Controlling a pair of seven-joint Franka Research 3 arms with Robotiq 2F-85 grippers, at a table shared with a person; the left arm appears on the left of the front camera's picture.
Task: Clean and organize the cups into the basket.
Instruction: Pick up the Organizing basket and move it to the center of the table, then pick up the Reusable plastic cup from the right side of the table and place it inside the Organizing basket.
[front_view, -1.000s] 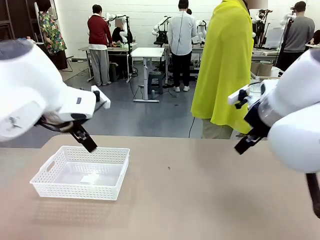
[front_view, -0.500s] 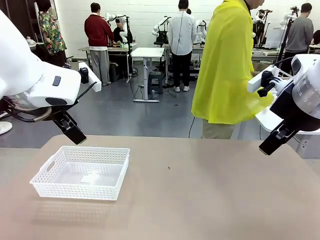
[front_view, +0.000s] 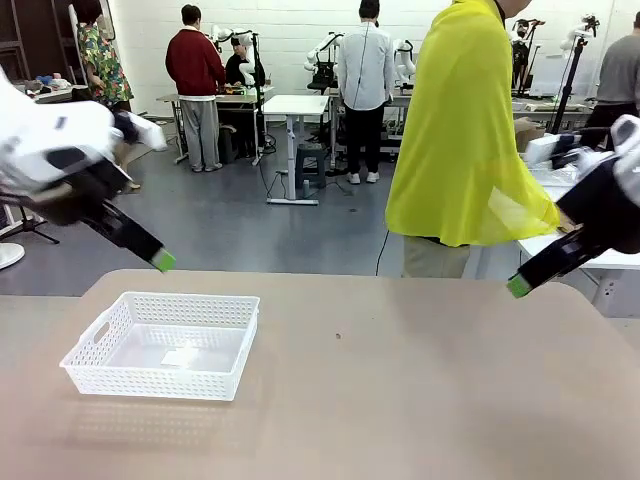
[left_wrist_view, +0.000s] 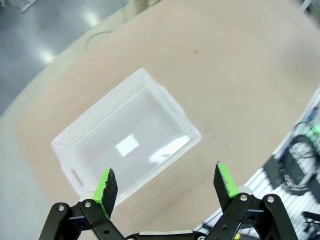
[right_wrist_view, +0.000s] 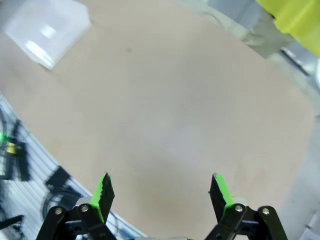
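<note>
Step in hand: as I judge it, getting set for the first cup; none sits in the basket (front_view: 150, 378) yet.
Doing it well: keep both grippers high and off the table (front_view: 400, 380) until a cup is within reach. Then take the cup across the middle of its side so the taper can't slip out. Lower it inside the walls rather than dropping it, since that light basket looks apt to slide.
Left gripper (front_view: 160, 260): jaws wide, nothing between them. It hangs in the air just past the basket's far left corner, not touching. Its wrist view looks down on the basket beyond the fingertips.
Right gripper (front_view: 518, 286): jaws wide, nothing held, over the table's far right edge, well apart from the basket.
Basket: upright on the left half of the table, floor bare.
Person (front_view: 460, 130): in yellow at the far side, nearer the right gripper.
</note>
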